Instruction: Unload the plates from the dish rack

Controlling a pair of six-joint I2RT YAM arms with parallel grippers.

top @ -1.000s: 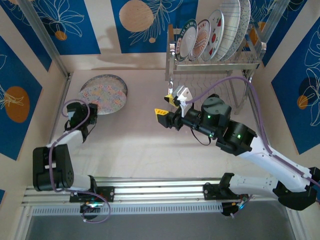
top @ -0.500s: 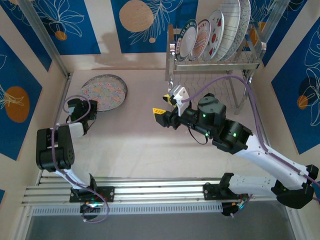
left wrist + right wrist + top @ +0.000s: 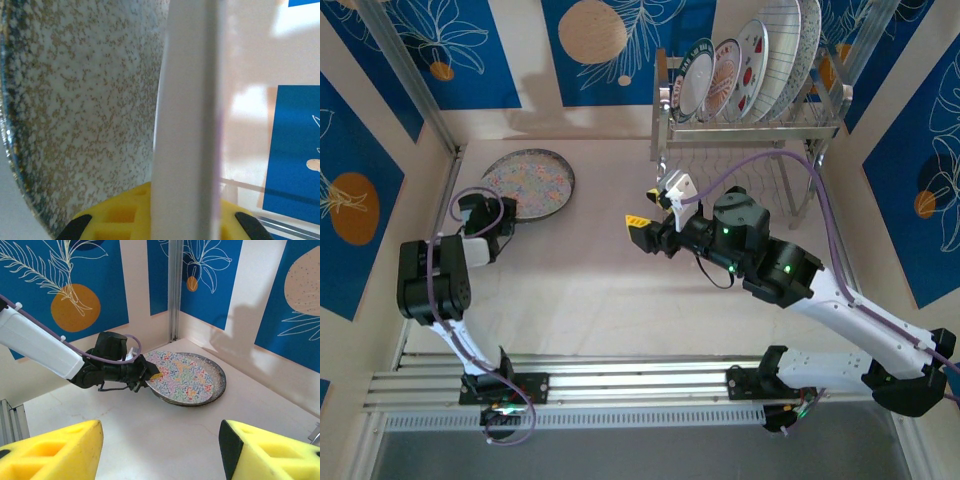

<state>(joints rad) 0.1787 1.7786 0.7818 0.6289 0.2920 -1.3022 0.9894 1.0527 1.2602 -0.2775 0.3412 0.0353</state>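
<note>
A multicolour floral plate (image 3: 528,184) lies at the table's far left. In the right wrist view the floral plate (image 3: 187,375) rests tilted on a dark-rimmed speckled plate (image 3: 218,385). My left gripper (image 3: 501,222) is shut on the floral plate's near edge, and the left gripper (image 3: 150,372) grips that rim from the left. The plate's pale edge (image 3: 187,125) runs between the left gripper's (image 3: 165,217) yellow pads. My right gripper (image 3: 655,208) hovers open and holding nothing over mid-table; the right gripper (image 3: 160,455) faces the plates. The dish rack (image 3: 750,125) at the back right holds several upright plates (image 3: 752,65).
Blue patterned wall panels (image 3: 430,50) close in the back and both sides. A metal post (image 3: 415,80) runs down the left corner. The rack's lower shelf (image 3: 740,165) stands just behind my right arm. Bare tabletop (image 3: 580,280) lies between the arms.
My left arm has folded up, its elbow swinging toward the plate while the gripper keeps hold of the rim. The right gripper has drifted slightly left.
</note>
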